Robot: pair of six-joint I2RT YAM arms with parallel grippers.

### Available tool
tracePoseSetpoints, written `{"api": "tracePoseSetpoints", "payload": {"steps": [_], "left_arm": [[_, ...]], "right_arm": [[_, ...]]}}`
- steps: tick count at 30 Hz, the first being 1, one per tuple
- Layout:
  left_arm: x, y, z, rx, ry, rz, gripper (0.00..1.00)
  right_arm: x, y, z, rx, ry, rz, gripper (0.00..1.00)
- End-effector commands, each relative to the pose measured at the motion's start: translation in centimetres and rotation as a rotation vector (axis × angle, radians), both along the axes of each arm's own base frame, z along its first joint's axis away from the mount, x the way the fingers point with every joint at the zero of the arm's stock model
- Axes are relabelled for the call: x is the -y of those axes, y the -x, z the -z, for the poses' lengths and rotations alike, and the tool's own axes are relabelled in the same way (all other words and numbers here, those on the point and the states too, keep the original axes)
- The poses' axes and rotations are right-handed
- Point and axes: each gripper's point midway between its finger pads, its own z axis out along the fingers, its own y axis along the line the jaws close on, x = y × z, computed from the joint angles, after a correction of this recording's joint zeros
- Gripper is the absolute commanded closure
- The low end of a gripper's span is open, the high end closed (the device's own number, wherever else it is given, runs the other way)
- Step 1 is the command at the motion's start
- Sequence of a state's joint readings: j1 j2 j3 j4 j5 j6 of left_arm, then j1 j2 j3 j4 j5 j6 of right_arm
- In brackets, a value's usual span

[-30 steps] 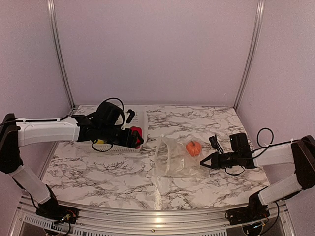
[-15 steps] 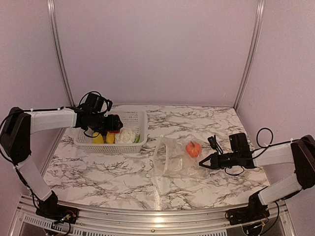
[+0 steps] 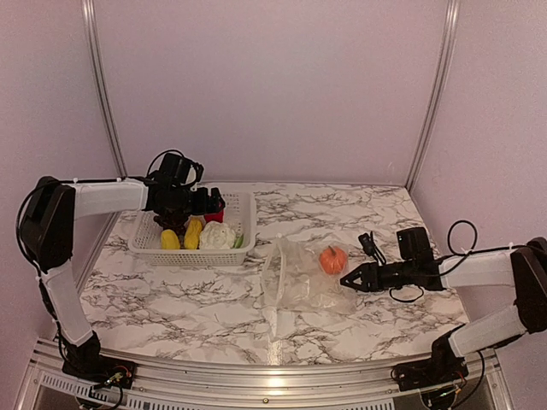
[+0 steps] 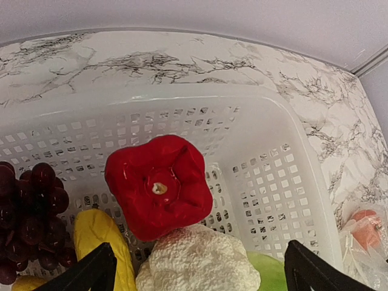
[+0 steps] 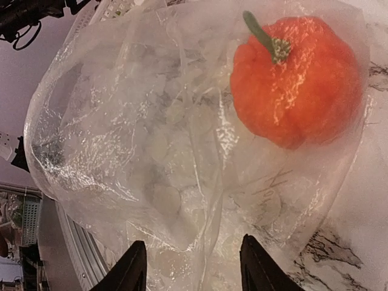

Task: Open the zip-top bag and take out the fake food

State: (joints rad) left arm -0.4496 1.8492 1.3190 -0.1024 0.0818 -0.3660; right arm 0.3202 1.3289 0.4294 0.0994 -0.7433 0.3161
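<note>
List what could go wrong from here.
1. The orange piece lies inside the zip-top bag. The right claw, open at the bag's edge, may pinch only loose film and drag the whole bag along.
2. The red pepper leans on the cauliflower in the basket. The open left claw hovering above could knock it over.

The clear crinkly plastic zip-top bag (image 5: 133, 133) is thin wrinkled film, shiny highlights everywhere. The orange pumpkin-shaped plastic piece (image 5: 297, 85) inside looks glossy and a bit pebbled. The white perforated plastic basket (image 4: 285, 176) is smooth, semi-matt. The red plastic pepper (image 4: 159, 185) is smooth satin, the white cauliflower (image 4: 197, 264) rough and bumpy. The marble-pattern bench (image 3: 171, 299) looks polished.
</note>
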Motion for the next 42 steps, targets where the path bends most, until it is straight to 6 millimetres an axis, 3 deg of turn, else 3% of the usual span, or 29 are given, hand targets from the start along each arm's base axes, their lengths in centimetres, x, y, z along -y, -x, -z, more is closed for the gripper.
{"api": "tracePoseSetpoints", "payload": {"steps": [1,7,14,22,26,31,36,42], "left_arm": [[-1.0,-0.1,-3.3,0.086,0.005,-0.022,0.01],[-1.7,1.8,-7.0,0.213,0.089,-0.030,0.01],[-0.3,6.4,-8.7,0.255,0.264,0.103,0.01],[2.6,11.1,-4.9,0.187,0.265,0.260,0.01],[5.5,14.0,-3.3,0.170,0.244,0.357,0.01],[9.5,16.7,-0.6,0.107,0.226,0.466,0.03],[13.9,18.7,0.5,0.060,0.241,0.564,0.16],[17.4,19.6,2.1,0.005,0.236,0.617,0.36]], "right_arm": [[1.1,-1.8,-2.4,0.071,-0.001,0.056,0.47],[2.9,-4.0,-3.0,0.082,0.026,0.141,0.43],[2.8,-7.5,-3.5,0.091,0.010,0.186,0.43],[2.1,-11.4,-2.8,0.079,0.027,0.189,0.42],[1.8,-11.9,-1.2,0.047,0.029,0.174,0.45],[1.3,-11.7,0.4,0.013,0.009,0.155,0.55],[0.6,-11.3,1.1,-0.002,-0.008,0.124,0.69],[-0.5,-10.4,1.6,-0.016,-0.022,0.080,0.91]]}}
